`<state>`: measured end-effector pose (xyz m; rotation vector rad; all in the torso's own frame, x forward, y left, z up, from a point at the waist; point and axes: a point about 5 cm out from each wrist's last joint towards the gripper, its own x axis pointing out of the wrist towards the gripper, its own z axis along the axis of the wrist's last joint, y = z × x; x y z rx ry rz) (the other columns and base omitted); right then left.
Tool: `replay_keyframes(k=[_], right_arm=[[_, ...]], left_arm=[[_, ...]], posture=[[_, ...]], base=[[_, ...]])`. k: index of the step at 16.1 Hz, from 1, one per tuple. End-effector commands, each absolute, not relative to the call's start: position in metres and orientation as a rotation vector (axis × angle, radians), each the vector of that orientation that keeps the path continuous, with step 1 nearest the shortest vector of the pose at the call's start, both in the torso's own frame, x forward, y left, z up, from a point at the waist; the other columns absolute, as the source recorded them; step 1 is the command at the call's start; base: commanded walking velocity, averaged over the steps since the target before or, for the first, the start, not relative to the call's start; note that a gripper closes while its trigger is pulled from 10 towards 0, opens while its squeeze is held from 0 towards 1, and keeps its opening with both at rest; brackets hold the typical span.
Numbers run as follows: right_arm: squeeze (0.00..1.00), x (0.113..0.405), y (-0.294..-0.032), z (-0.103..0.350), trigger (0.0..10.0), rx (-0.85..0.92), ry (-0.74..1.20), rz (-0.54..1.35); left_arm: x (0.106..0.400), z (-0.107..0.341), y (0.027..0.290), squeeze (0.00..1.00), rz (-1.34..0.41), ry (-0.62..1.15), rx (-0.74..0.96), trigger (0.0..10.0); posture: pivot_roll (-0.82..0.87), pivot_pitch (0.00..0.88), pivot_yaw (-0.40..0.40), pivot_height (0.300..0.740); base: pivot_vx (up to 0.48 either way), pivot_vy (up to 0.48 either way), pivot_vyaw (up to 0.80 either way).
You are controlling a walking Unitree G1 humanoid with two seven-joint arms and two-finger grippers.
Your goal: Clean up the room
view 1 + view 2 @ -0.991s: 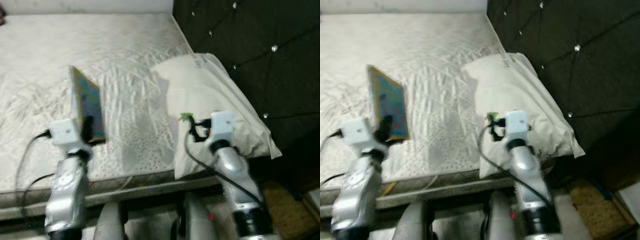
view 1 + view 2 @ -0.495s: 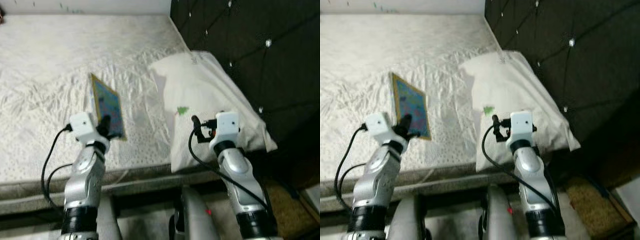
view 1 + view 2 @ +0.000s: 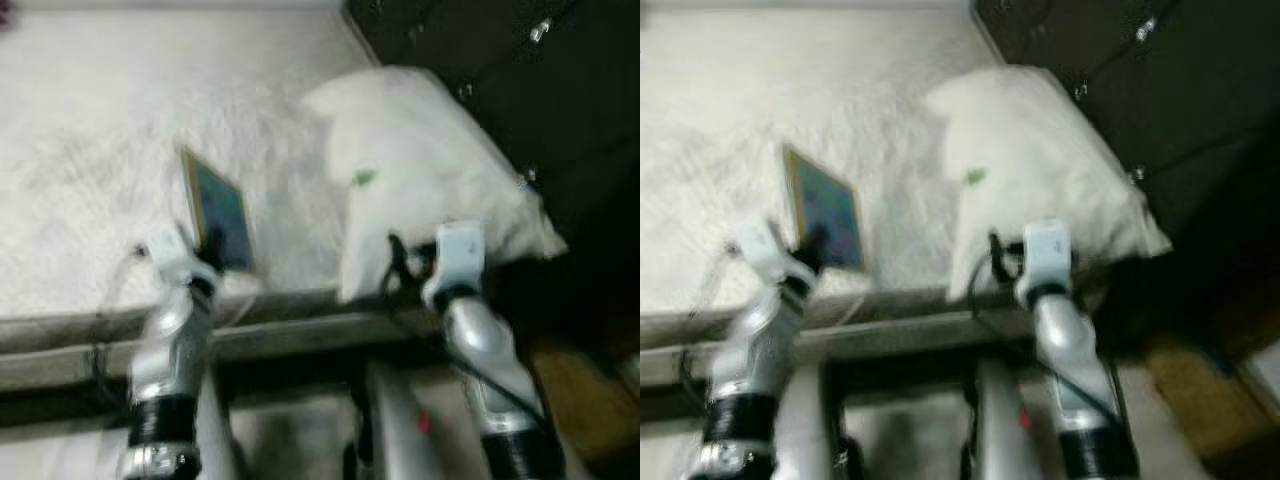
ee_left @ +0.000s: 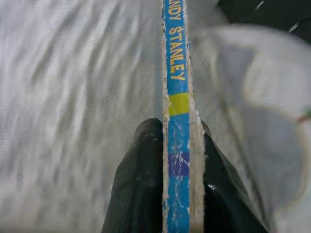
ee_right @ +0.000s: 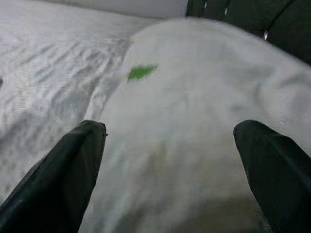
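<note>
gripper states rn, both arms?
Left gripper: closed, pinching the thin book by its edge.
Right gripper: open, holding nothing, facing the white pillow.

Book (image 3: 220, 212): thin, blue cover with yellow border; the spine (image 4: 176, 111) is blue with a yellow band and yellow lettering reading "…NDY STANLEY", edges worn pale. It is held upright on edge over the near part of the white bed (image 3: 90, 150), pinched between the two black fingers (image 4: 141, 184) of the left gripper (image 4: 177, 145), cover tilted slightly back. White pillow (image 3: 430, 170) lies at the bed's right end against the dark tufted headboard (image 3: 560, 90), with a small green mark (image 5: 141, 72) on its top; head views blurred.
</note>
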<state>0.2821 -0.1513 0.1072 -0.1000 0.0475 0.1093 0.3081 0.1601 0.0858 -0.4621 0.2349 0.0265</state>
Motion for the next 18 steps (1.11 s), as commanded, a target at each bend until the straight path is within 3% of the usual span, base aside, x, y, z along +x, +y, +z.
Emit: replay_keyframes(k=[1,6,10,11,14,16,18], right_arm=[[0.00,0.280,-0.152,0.117,10.0,-0.107,0.015,0.111],[0.00,0.263,-0.163,0.120,10.0,-0.113,0.029,0.116],[0.00,0.248,-0.169,0.125,10.0,-0.148,0.041,0.155],[0.00,0.246,-0.167,0.127,10.0,-0.144,0.048,0.171],[0.00,0.244,-0.166,0.125,10.0,-0.138,0.058,0.183],[0.00,0.244,-0.168,0.127,10.0,-0.113,0.062,0.165],[0.00,0.243,-0.169,0.127,10.0,-0.105,0.079,0.159]], left_arm=[[0.317,0.099,0.158,0.00,-0.014,0.196,-0.486,10.0],[0.332,0.101,0.158,0.00,-0.010,0.200,-0.573,10.0],[0.348,0.116,0.145,0.00,-0.094,0.163,-0.678,10.0],[0.351,0.117,0.132,0.00,-0.177,0.179,-0.734,10.0],[0.352,0.108,0.123,0.00,-0.182,0.238,-0.825,10.0],[0.350,0.098,0.114,0.00,-0.206,0.326,-0.830,10.0],[0.352,0.099,0.114,0.00,-0.194,0.307,-0.824,10.0]], posture=[[-0.11,0.084,-0.062,0.519],[-0.17,0.127,-0.076,0.514],[-0.22,0.161,-0.108,0.484],[-0.22,0.164,-0.115,0.484],[-0.23,0.168,-0.116,0.484],[-0.23,0.167,-0.118,0.484],[-0.23,0.166,-0.121,0.484]], base=[[0.000,0.000,0.00],[0.000,0.000,0.00],[0.000,0.000,0.00],[0.000,0.000,0.00],[0.000,0.000,0.00],[0.000,0.000,0.00],[0.000,0.000,0.00]])
